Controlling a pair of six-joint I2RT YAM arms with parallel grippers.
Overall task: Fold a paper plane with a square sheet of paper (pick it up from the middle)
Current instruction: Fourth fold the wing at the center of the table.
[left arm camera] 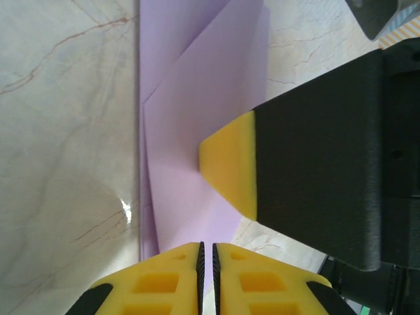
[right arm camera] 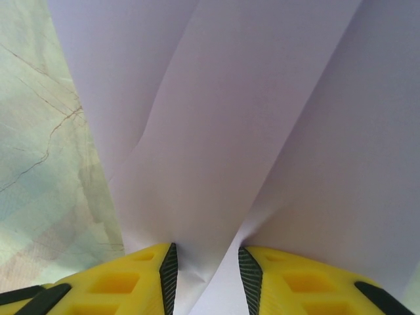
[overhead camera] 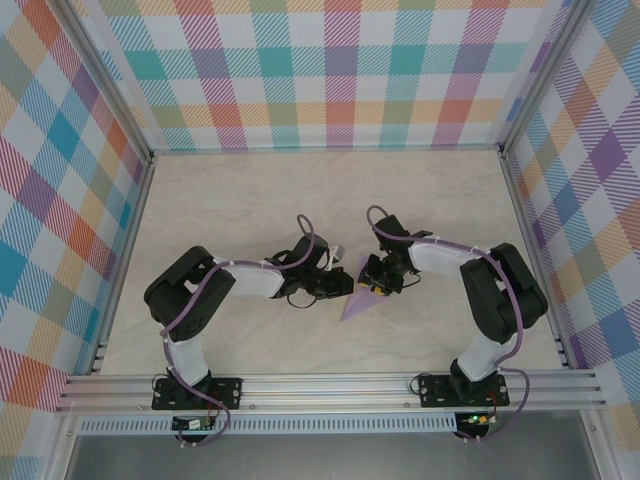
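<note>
With my left hand (left arm camera: 207,279) pressed nearly together on the lower edge of the half-folded square sheet of paper (overhead camera: 362,300) at centre frame on the bench (overhead camera: 250,190), and my right hand (right arm camera: 207,279) part open over its folds, I should crease slowly, keeping edges aligned.

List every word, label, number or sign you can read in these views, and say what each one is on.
None: no readable text in these views.
The folded lavender paper is blank in both wrist views.
The yellow fingers carry no markings.
The small board with a green light at the right arm's base is too small to read.
</note>
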